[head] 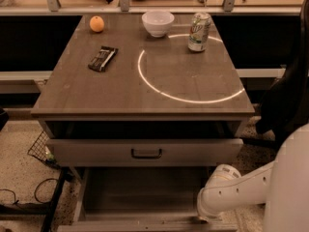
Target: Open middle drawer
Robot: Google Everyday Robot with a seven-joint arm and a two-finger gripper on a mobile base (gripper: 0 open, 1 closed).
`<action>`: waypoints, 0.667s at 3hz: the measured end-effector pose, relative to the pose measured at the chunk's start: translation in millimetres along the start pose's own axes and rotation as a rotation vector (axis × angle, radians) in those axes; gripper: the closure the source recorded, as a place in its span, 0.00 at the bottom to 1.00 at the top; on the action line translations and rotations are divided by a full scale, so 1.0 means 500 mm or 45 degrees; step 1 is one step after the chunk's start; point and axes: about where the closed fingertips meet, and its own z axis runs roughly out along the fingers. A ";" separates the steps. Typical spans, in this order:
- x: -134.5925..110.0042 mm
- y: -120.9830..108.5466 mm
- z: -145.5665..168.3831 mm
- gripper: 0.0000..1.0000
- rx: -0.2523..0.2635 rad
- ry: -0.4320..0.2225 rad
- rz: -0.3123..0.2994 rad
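A low grey-brown cabinet (pixel 145 88) with drawers, seen from above and in front. At far left, on the speckled floor beside it, lie a black wire basket (pixel 40 148) and a loose dark cable (pixel 29 197).

On the cabinet top, from left to right: an orange (pixel 97 23) near the back left corner; a dark, flat snack packet (pixel 102 58) lying a little nearer the front; a white bowl (pixel 158 22) at the back centre; and a green drink can (pixel 199 31) standing upright at the back right. A thin bright ring of light (pixel 159 93) curves across the right half of the top, passing by the can.

Below the top, the upper drawer (pixel 87 152) sits partly out, with a dark loop handle (pixel 146 153) at the centre of its tall front. Under it, the middle drawer (pixel 140 190) stands open further toward the viewer; its bare grey floor shows, and its low front runs along the bottom edge of the view.

At lower right, the robot's white arm (pixel 241 190) reaches in from the right and bends down. The gripper (pixel 209 219) is at the right end of the middle drawer's front, at the drawer's near right corner. It is mostly hidden under the wrist, so I cannot tell whether it is open or closed.
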 end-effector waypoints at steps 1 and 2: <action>0.002 0.075 -0.043 1.00 -0.082 0.046 -0.017; 0.006 0.150 -0.094 1.00 -0.149 0.086 -0.031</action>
